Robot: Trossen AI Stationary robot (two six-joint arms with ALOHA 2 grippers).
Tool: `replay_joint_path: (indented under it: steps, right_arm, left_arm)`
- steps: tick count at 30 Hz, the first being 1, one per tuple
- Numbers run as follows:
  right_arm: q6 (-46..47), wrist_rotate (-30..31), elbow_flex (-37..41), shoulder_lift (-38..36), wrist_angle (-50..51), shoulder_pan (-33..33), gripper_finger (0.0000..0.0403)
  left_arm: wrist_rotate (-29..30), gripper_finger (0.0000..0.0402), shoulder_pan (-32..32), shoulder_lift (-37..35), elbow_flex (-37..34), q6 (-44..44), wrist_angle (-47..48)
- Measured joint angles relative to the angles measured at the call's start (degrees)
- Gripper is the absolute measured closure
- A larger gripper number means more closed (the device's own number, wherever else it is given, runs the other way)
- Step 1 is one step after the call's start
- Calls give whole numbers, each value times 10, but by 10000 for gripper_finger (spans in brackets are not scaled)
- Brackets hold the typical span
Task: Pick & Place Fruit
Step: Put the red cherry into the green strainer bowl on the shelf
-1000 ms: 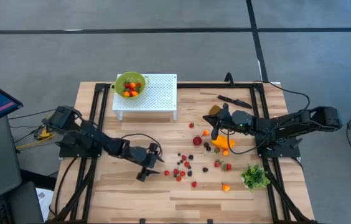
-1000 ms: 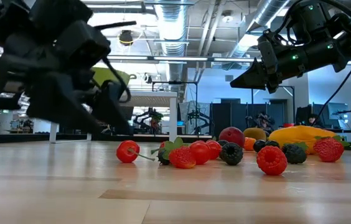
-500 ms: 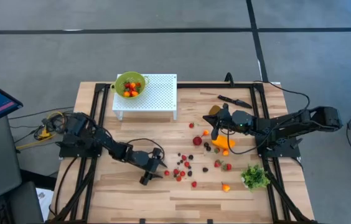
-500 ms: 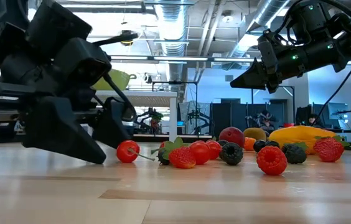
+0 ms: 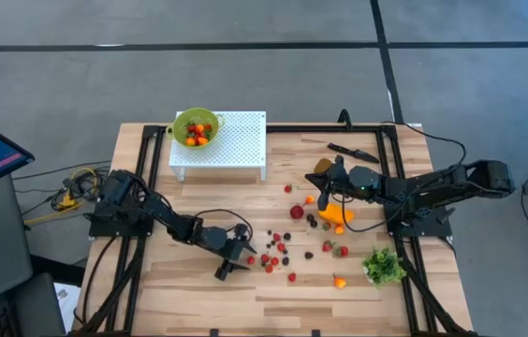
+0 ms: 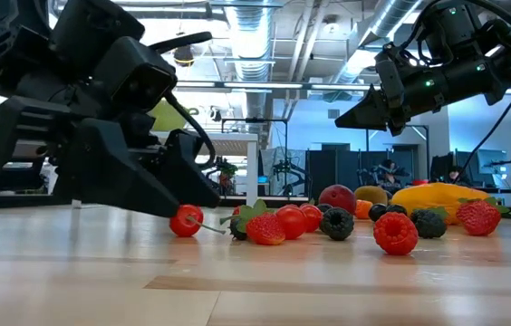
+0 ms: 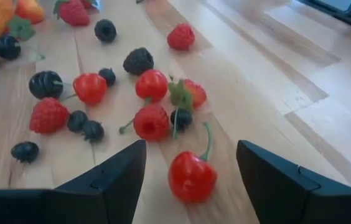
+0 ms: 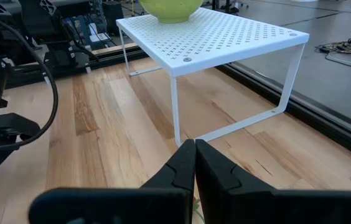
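Now your left gripper (image 7: 191,168) sits spread around a glossy red cherry tomato (image 7: 191,177) with a curled green stem; your right gripper (image 8: 194,163) is pressed together.

On the desk (image 5: 198,290), a perforated shelf (image 5: 231,140) stands at the far left-centre edge, with a bowl (image 5: 195,128) holding fruit on its left corner. A scatter of berries (image 5: 278,253) lies at mid-desk. The left tool (image 5: 231,263) sits low at the scatter's left edge, its fingers (image 7: 110,180) spread either side of a stemmed cherry tomato (image 7: 191,177). Right of the scatter lies an elongated fruit (image 5: 334,215), under the right tool (image 5: 321,187), which hangs above the desk. A knife (image 5: 353,151) lies near the far edge, right of the shelf. A leafy bunch (image 5: 384,266) sits near the right edge, toward the front.
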State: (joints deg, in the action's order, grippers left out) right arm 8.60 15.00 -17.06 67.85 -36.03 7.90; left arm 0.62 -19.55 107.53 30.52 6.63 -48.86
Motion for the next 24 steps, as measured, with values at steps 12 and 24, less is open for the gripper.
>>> replay_joint_path:
  steps: [12, 24]
  right_arm:
    - [0, 0, 0, 0, 0, 0, 397]
    - [0, 0, 0, 0, 0, 0, 397]
  left_arm:
    - [-5, 156, 0, 28, 5, -2, -4]
    - [-6, 168, 0, 51, 22, -3, -10]
